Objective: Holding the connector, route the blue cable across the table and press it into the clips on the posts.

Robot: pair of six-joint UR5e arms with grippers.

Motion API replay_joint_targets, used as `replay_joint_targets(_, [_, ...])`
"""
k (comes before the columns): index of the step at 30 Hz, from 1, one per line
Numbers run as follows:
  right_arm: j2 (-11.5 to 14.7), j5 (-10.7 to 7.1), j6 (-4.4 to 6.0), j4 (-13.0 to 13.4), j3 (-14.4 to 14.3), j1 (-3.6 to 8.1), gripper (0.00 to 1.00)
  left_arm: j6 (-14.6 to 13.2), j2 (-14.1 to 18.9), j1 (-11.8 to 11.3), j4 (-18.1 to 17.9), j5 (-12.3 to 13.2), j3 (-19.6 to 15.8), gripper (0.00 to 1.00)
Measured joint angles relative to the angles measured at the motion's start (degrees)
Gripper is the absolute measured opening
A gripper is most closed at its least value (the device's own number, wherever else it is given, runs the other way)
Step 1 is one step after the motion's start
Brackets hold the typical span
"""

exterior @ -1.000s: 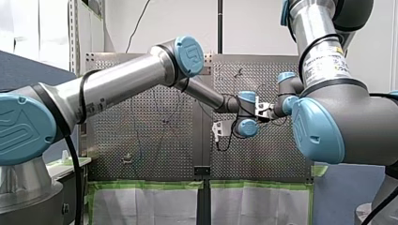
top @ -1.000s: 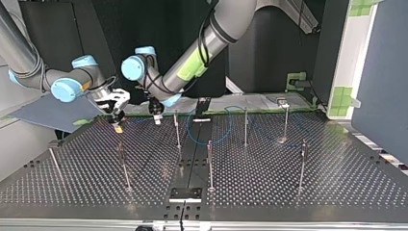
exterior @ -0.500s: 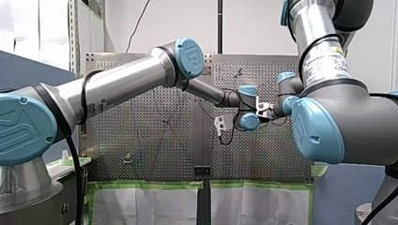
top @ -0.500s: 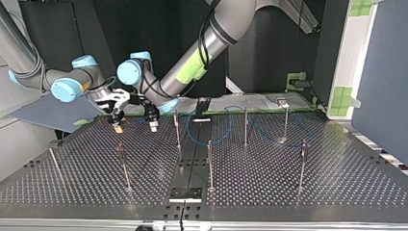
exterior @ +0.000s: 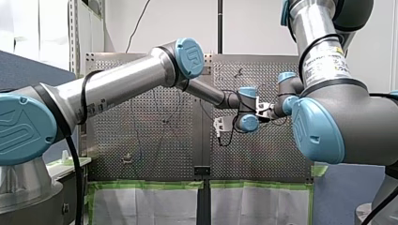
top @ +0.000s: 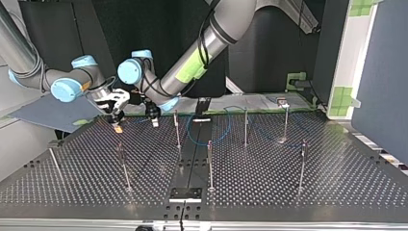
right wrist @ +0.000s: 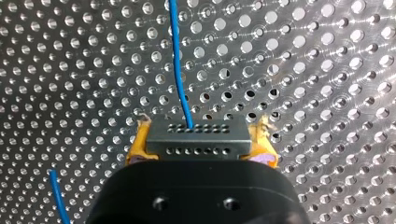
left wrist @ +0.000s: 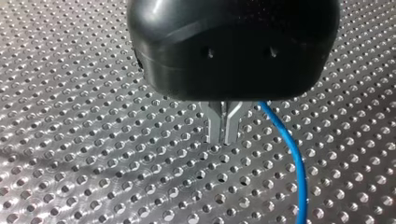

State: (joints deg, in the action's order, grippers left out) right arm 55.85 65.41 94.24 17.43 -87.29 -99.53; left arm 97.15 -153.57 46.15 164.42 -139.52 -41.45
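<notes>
Pinches the connector (right wrist: 196, 140) in my right end effector (right wrist: 201, 134) near the counter's (top: 288, 192) arm-side edge, trailing the blue cable (right wrist: 178, 60) past my left end effector (left wrist: 223, 127), pressed together, probably to guide it.

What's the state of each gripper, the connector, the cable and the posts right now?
right gripper, shut on the connector, yellow pads at its ends.
connector, held, cable leaving its front face.
blue cable, slack, loose loop among the posts, passing beside my left fingers.
left gripper, shut, metal fingers together.
posts, upright; clips too small to read.
</notes>
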Motion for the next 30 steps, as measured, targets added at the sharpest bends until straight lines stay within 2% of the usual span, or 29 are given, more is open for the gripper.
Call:
replay_joint_targets(8, [0.1, -0.01, -0.02, -0.1, 0.1, 0.06, 0.00, 0.3, 0.1, 0.5, 2.3, -1.6, 1.4, 0.00])
replay_joint_targets(13, [0.3, -0.02, -0.12, -0.7, 0.3, 0.08, 0.00, 1.2, 0.4, 0.7, 3.0, -1.8, 1.0, 0.00])
replay_joint_targets(14, [0.3, -0.02, -0.11, -0.7, 0.3, 0.08, 0.00, 1.3, 0.4, 0.7, 3.0, -1.8, 0.9, 0.04])
replay_joint_targets(15, [0.4, -0.01, -0.09, -0.8, 0.3, 0.07, 0.00, 1.3, 0.4, 0.7, 3.1, -1.8, 0.7, 0.04])
replay_joint_targets(17, [0.4, -0.02, -0.08, -0.8, 0.3, 0.06, 0.00, 1.6, 0.4, 0.8, 3.2, -1.9, 0.4, 0.22])
replay_joint_targets(18, [0.4, 0.03, -0.07, -0.8, 0.3, 0.06, 0.00, 1.6, 0.4, 0.8, 3.2, -1.9, 0.3, 0.22])
replay_joint_targets(19, [0.4, 0.05, -0.05, -0.8, 0.3, 0.12, 0.00, 1.7, 0.4, 0.8, 3.3, -2.0, 0.2, 0.55])
replay_joint_targets(20, [0.4, 0.03, -0.04, -0.9, 0.3, 0.14, 0.00, 1.8, 0.4, 0.8, 3.3, -2.0, 0.1, 0.60])
replay_joint_targets(24, [0.4, -0.01, -0.01, -0.9, 0.3, 0.10, 0.00, 2.1, 0.4, 0.9, 3.3, -2.6, -0.2, 0.54])
replay_joint_targets(26, [0.4, -0.01, -0.01, -0.9, 0.3, 0.08, 0.00, 2.1, 0.4, 1.0, 3.3, -3.2, -0.3, 0.39])
replay_joint_targets(27, [0.4, -0.01, -0.01, -0.9, 0.3, 0.09, 0.00, 2.2, 0.4, 1.0, 3.3, -3.4, -0.3, 0.39])
replay_joint_targets(29, [0.4, -0.01, -0.02, -0.9, 0.3, 0.08, 0.00, 2.3, 0.4, 1.1, 3.3, -3.7, -0.3, 0.16])
replay_joint_targets(30, [0.4, -0.01, -0.01, -0.9, 0.3, 0.09, 0.00, 2.3, 0.4, 1.1, 3.3, -3.7, -0.3, 0.16])
